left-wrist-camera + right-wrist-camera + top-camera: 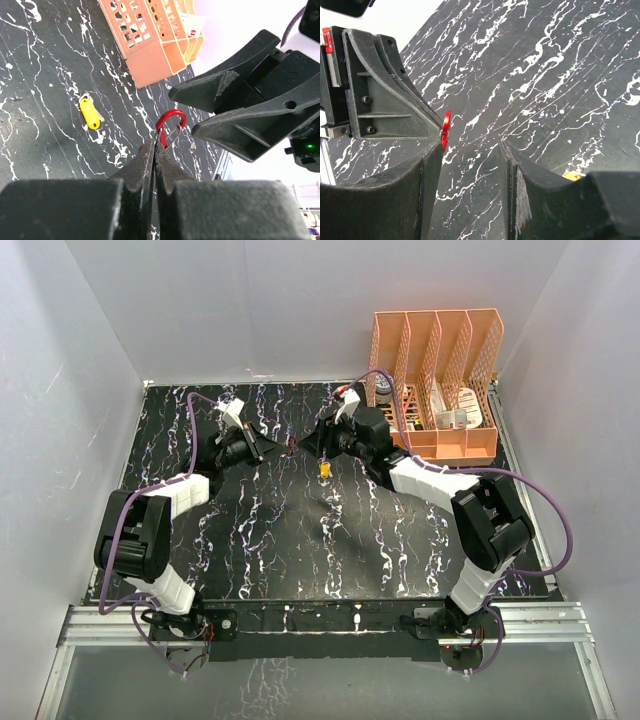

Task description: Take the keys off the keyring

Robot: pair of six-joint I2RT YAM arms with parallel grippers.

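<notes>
My left gripper (156, 145) is shut on the keyring (170, 127), a thin red loop held above the mat; the loop also shows in the top view (291, 446) and the right wrist view (445, 131). The yellow key (90, 113) lies flat on the black mat, apart from the loop, and shows in the top view (324, 468) and as a sliver in the right wrist view (572, 175). My right gripper (470, 155) is open and empty, its fingers right next to the loop, facing the left gripper (270, 448).
An orange slotted file organiser (440, 380) with small items stands at the back right of the marbled black mat (270, 540). White walls enclose the mat. A metal rail (320, 622) runs along the near edge.
</notes>
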